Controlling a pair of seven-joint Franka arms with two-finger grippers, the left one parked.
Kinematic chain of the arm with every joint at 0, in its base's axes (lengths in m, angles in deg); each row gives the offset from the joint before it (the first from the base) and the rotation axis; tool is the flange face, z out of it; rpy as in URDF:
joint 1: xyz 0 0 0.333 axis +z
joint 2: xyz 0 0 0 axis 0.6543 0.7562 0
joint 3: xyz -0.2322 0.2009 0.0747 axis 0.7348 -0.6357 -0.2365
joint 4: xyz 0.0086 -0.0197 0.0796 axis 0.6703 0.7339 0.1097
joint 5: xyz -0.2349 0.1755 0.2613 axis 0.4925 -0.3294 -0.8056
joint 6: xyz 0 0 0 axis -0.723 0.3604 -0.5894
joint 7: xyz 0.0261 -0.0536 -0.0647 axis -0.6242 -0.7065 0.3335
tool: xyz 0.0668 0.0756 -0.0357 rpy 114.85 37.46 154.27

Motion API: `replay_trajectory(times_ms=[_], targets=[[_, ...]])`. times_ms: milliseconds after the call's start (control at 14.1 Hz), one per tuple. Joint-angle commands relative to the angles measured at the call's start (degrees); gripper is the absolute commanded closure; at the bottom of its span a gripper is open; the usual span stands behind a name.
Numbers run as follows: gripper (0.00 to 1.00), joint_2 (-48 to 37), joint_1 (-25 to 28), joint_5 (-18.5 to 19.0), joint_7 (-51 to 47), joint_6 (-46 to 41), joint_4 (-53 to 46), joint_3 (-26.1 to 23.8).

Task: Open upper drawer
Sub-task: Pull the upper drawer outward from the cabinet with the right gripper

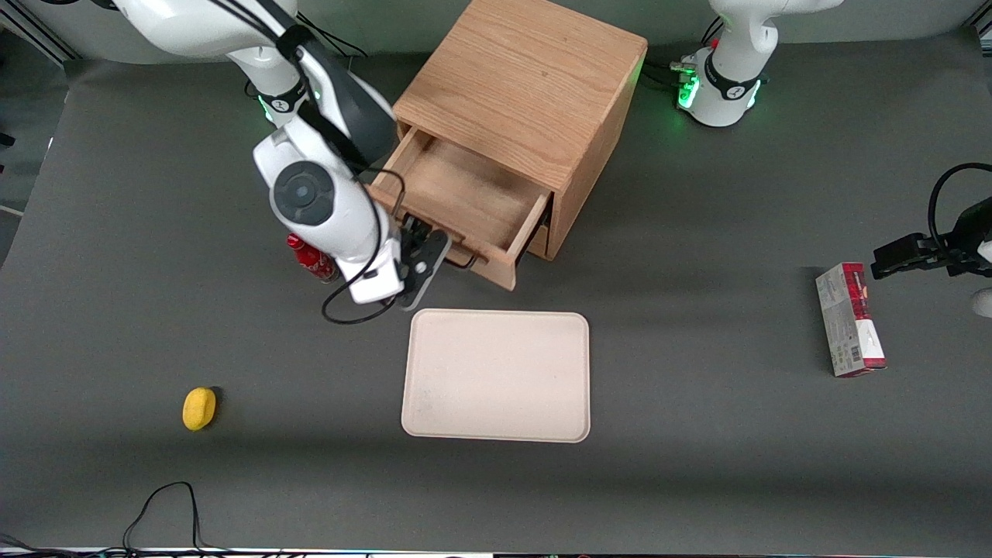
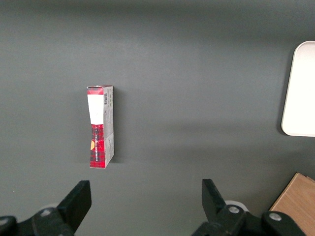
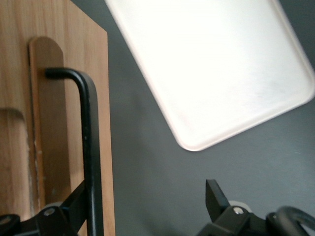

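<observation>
The upper drawer (image 1: 465, 203), in the front view, stands partly pulled out of the wooden cabinet (image 1: 535, 85) near the middle of the tabletop's robot-side edge, its bare inside showing. The gripper (image 1: 438, 246) sits at the drawer's front by the black wire handle (image 1: 465, 260), just above the pale tray (image 1: 496, 376).

From the left wrist, only a red box (image 2: 101, 127) on the grey mat, the tray's edge and a cabinet corner appear.

From the right wrist, the fingers (image 3: 216, 196) are spread, with the handle (image 3: 91, 147) passing by one finger and not clamped. Judged so, the pull looks only partly done; keep pulling straight along the drawer's travel, avoiding snagging the wire.
</observation>
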Motion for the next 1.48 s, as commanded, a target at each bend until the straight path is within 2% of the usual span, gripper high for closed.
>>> replay_trajectory(times_ms=[0, 636, 848, 990, 1131, 1202, 1273, 1414], targets=[[0.00, 3.5, 0.5, 0.4, 2.8, -0.6, -5.4, 2.4], [0.00, 4.3, 0.4, 0.7, 2.1, -0.8, -8.6, 4.6], [0.00, 3.2, 0.4, 1.0, 1.8, -9.4, -16.3, 5.2], [0.00, 3.1, 0.4, 0.9, 1.9, -14.9, -21.8, 7.0], [0.00, 1.0, 0.2, 0.1, 2.0, -14.2, -22.7, 10.5], [0.00, 0.0, 0.1, -1.6, 0.8, -13.9, -22.9, 11.7], [0.00, -2.9, -0.3, -3.3, -2.9, -14.7, -22.0, 13.9], [0.00, -9.7, -0.3, -3.7, -10.3, -18.1, -15.1, 17.4]])
